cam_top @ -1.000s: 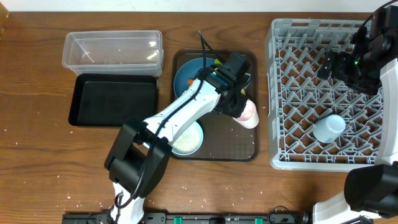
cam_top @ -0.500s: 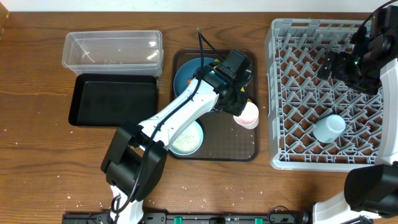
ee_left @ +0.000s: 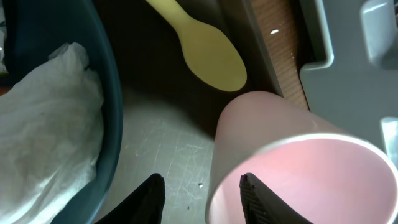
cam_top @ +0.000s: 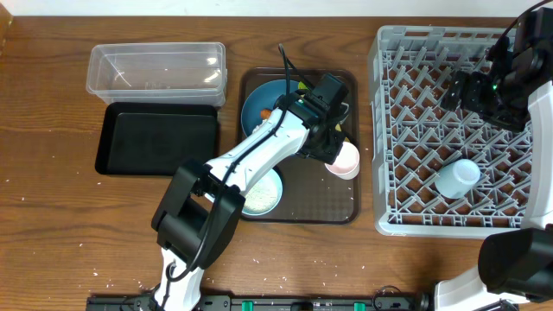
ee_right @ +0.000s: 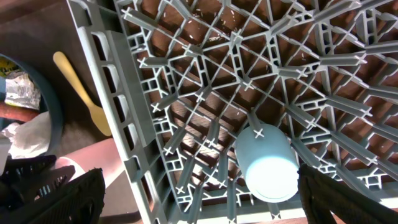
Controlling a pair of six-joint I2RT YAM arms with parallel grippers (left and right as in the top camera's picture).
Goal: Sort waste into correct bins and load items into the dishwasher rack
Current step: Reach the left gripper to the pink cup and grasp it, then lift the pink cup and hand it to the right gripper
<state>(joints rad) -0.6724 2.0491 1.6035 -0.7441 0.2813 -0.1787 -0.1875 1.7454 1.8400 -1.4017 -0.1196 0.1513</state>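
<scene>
Brown serving tray (cam_top: 342, 207): holds a dark-blue dish (cam_top: 259, 102), a light-blue bowl (cam_top: 270, 195), a pink cup (ee_left: 280, 162) and a yellow spoon (ee_left: 208, 50); the smooth plastic spoon lies flat, just beside the cup.

Dish: round with a raised rim; contains crumpled white tissue (ee_left: 46, 118) and an orange-brown sausage (cam_top: 262, 113).

Bowl: contains white rice grains (cam_top: 259, 200).

Clear plastic tub (cam_top: 155, 69) and shallow black tray (cam_top: 155, 138): rectangular, side by side, left of the serving tray.

Grey lattice rack (cam_top: 389, 130): holds one light-blue cup (ee_right: 268, 165), base up, between the pegs.

Left gripper (ee_left: 202, 180): jaws partly apart, straddling the pink cup's rim, one finger (ee_left: 254, 194) inside and one outside; a gap shows at the outer finger.

Right gripper (ee_right: 199, 174): jaws wide, holding nothing, above the rack.
</scene>
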